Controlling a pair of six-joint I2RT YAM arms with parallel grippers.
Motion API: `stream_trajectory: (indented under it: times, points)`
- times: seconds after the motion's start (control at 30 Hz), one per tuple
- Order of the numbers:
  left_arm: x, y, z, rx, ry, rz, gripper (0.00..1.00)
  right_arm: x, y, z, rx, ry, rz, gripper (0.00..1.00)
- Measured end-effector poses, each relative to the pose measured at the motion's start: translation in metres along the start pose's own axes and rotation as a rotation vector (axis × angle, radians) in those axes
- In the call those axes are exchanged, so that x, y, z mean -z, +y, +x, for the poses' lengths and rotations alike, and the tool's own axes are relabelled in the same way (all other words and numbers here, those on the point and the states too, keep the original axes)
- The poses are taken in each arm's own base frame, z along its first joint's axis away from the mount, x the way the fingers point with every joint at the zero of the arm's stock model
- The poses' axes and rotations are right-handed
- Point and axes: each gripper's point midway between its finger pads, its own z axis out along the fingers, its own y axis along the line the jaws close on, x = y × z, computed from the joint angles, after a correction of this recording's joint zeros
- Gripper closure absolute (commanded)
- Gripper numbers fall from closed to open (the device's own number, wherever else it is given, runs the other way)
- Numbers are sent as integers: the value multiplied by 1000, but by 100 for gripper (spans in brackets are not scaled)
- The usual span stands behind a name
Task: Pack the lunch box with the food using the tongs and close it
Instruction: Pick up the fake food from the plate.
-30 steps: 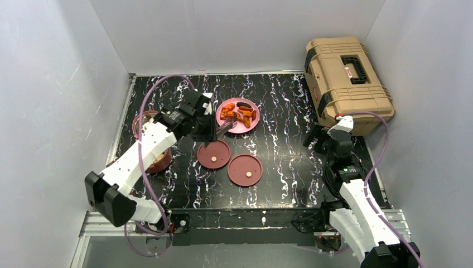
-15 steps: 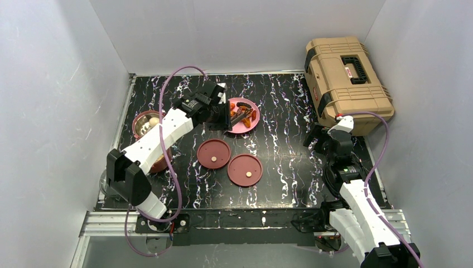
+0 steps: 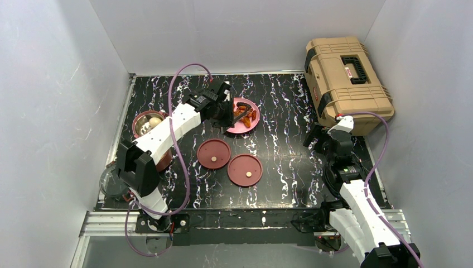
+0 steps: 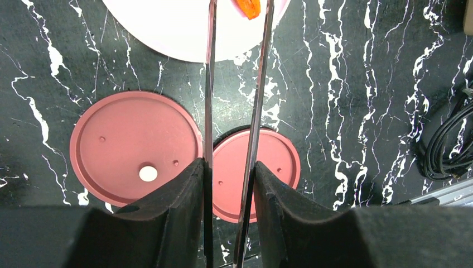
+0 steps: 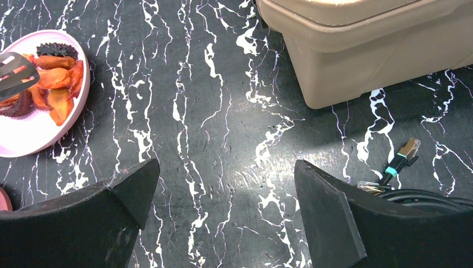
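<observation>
Tongs are clamped between the narrow-set fingers of the left hand, with the blades parted. Within the last second this arm has shifted a little toward upper centre. The tips now sit over the food on the pink plate, so a pick-up appears imminent. A maroon bowl at left already holds pale pieces. Bare surface lies right of the plate. The right hand, fully spread and empty, waits beside the toolbox.

Table was black with white marble veining; plate pink; food chunks orange-red; disc lids maroon with pale centre dots; tongs dark, shiny; toolbox tan.
</observation>
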Motion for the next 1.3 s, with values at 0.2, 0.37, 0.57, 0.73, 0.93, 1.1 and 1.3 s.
stream_trajectory:
  times: [0.2, 0.37, 0.57, 0.73, 0.93, 1.1, 1.3]
  points:
    - [-8, 0, -2, 0, 6, -9, 65, 0, 0, 0, 0, 0, -1, 0]
    - [-17, 1, 1, 0, 26, -19, 65, 0, 0, 0, 0, 0, -1, 0]
    - [-21, 0, 2, 1, 33, -18, 66, 0, 0, 0, 0, 0, -1, 0]
    - [-22, -3, 0, 3, 30, -8, 67, 0, 0, 0, 0, 0, -1, 0]
    - [-25, -2, 2, 3, 40, -10, 67, 0, 0, 0, -1, -1, -1, 0]
    - [-31, -2, 3, 3, 50, -15, 70, 1, 1, -2, -3, -7, -4, 0]
    - [-35, -3, 3, 6, 51, -10, 76, 1, 1, -2, -4, -7, -4, 0]
